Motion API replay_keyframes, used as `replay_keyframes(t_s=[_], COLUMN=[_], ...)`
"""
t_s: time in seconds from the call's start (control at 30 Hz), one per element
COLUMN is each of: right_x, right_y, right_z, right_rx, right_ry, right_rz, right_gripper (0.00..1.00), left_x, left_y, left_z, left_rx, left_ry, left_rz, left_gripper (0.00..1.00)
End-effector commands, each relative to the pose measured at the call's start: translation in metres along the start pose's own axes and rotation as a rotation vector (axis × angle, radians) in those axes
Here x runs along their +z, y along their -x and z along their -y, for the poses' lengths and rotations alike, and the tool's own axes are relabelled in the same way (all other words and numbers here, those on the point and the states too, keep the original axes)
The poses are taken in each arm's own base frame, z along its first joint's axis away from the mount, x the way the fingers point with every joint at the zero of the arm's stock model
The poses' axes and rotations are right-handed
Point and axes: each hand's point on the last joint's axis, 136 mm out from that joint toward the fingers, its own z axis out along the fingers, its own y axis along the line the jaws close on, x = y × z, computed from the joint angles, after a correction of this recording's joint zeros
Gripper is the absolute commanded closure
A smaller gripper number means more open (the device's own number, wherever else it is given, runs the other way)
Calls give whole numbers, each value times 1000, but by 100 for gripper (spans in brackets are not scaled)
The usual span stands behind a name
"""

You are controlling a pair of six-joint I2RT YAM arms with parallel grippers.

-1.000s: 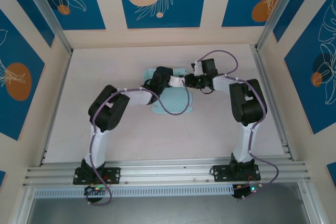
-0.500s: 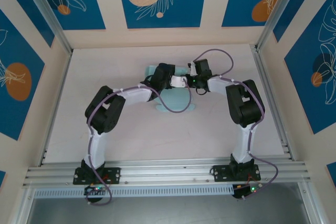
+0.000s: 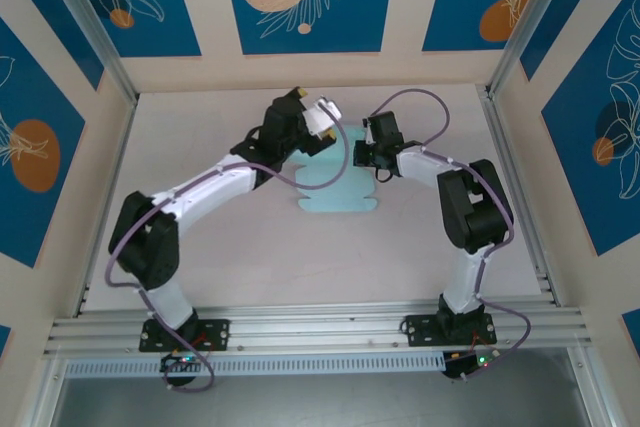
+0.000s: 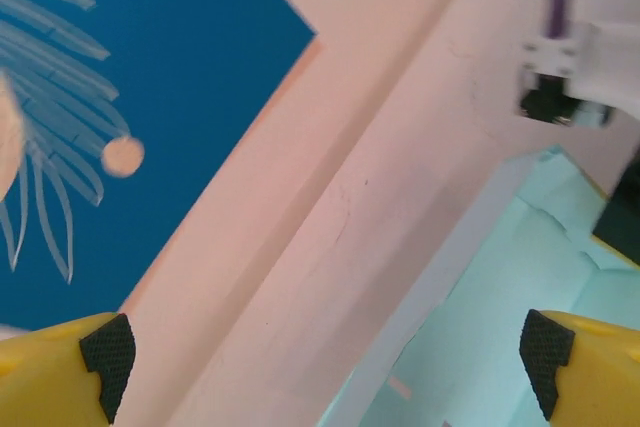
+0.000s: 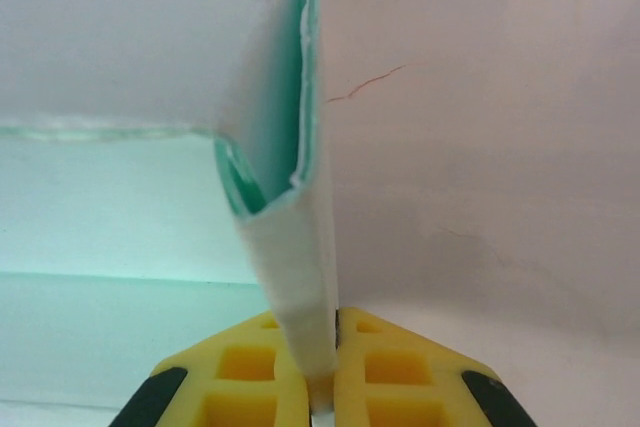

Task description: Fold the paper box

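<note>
Top view: box lay mid-table; left gripper was above its far edge, right gripper at its right side.
Left wrist: pads stood wide apart (nothing between them); box at lower right.
Right wrist: jaws were together, pinching the box's upright flap.

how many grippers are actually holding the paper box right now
1. The right gripper is shut on an upright folded flap at the right side of the paper box. The left gripper is open near the box's far edge, holding nothing.
</note>
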Motion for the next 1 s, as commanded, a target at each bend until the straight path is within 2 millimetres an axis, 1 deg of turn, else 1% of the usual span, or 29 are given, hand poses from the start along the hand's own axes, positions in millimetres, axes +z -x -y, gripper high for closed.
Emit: replay_keyframes(t_s=[0.0, 0.07, 0.17, 0.23, 0.3, 0.37, 0.5, 0.7, 0.77, 0.9, 0.97], right_x=[-16, -19, -23, -26, -28, -28, -28, -27, -27, -28, -28], right_y=[2, 1, 1, 0, 0, -2, -4, -6, -6, -4, -3], right_z=[-2, -3, -6, -9, -12, -16, -21, -29, -31, -33, -32], right_rx=[-13, -20, -21, -28, -35, -43, -70, -89, -90, -91, -89], right_ry=[-34, -34, -31, -28, -24, -27, -48, -52, -49, -52, -55], right_rz=[30, 32, 35, 43, 50, 51, 49, 47, 43, 50, 54], right_gripper=[100, 100, 100, 100, 100, 100, 100, 100, 100, 100, 100], left_x=[-16, -23, -29, -29, -26, -19, -9, 4, 9, 13, 14], left_y=[-40, -61, -90, -106, -117, -124, -124, -133, -138, -150, -156], left_z=[-30, -44, -64, -73, -79, -76, -66, -57, -50, -39, -32], left_rx=[-400, -577, -859, -1033, -1132, -1156, -1154, -1123, -1113, -1097, -1084], left_ry=[40, 37, 1, -33, -61, -83, -140, -158, -170, -183, -196], left_rz=[-153, -184, -176, -139, -114, -148, -177, -256, -292, -352, -381], left_gripper=[0, 0, 0, 0, 0, 0, 0, 0, 0, 1, 3])
